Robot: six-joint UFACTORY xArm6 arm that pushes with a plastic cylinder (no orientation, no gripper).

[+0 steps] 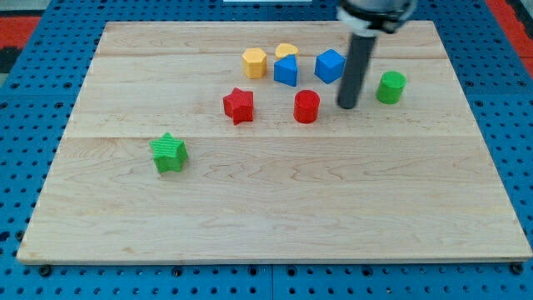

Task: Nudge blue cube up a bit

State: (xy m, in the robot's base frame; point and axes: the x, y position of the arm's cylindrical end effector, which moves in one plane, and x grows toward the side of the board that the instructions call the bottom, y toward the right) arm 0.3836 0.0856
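Note:
The blue cube sits on the wooden board near the view's top, right of centre. My tip rests on the board just below and to the right of the blue cube, apart from it by a small gap. A second blue block, angular in shape, lies to the cube's left. The rod rises from the tip to the view's top edge.
A yellow hexagonal block and a yellow block lie left of the blue cube. A red cylinder and a red star lie below. A green cylinder is right of my tip. A green star lies at left.

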